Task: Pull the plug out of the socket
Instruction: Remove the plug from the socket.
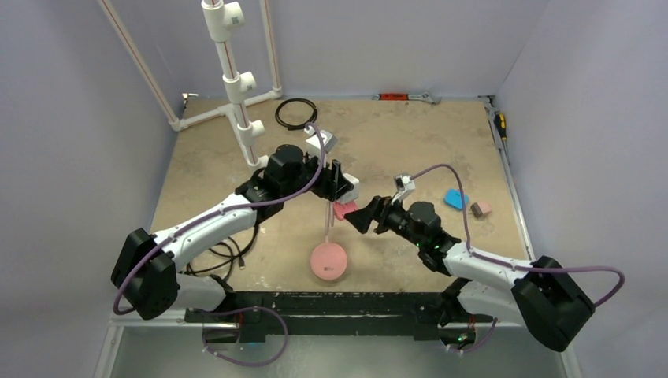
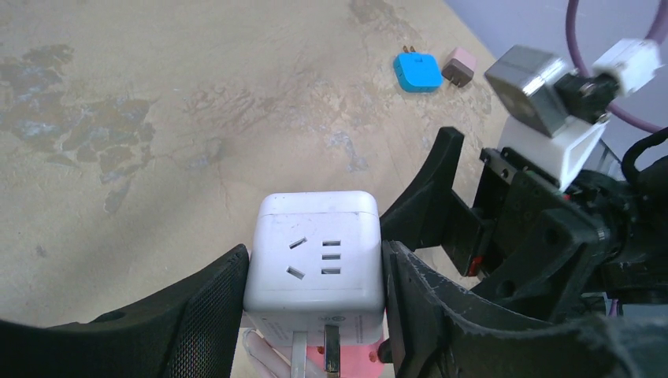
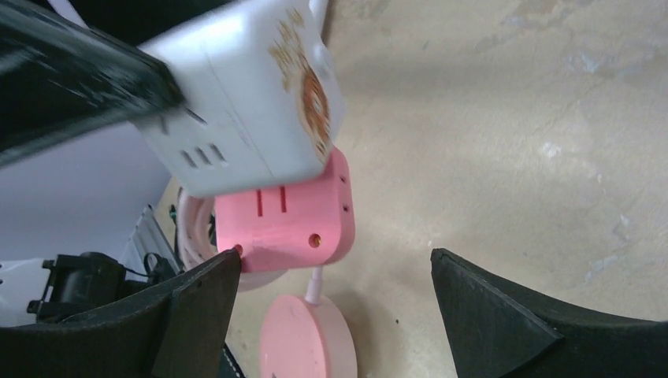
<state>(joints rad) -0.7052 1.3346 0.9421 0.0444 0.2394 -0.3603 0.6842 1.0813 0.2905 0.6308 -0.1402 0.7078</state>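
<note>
From above, the left gripper (image 1: pixel 340 183) is reached out to the middle of the table (image 1: pixel 441 142), arm bent at the elbow, pinching the socket (image 1: pixel 350 187) off the surface. The pink plug (image 1: pixel 343 209) sits on the cube's near side, so the pair's long axis runs toward the arms. A pink cable (image 1: pixel 328 228) drops to a pink disc (image 1: pixel 328 261). The right gripper (image 1: pixel 363 217) comes in low from the right, just beside the plug.

The left wrist view has the cube clamped between both fingers, slotted face up, with metal prongs and pink showing under its lower edge.

The right wrist view has the right gripper's fingers spread wide and empty, the plug against the cube between and beyond them.
</note>
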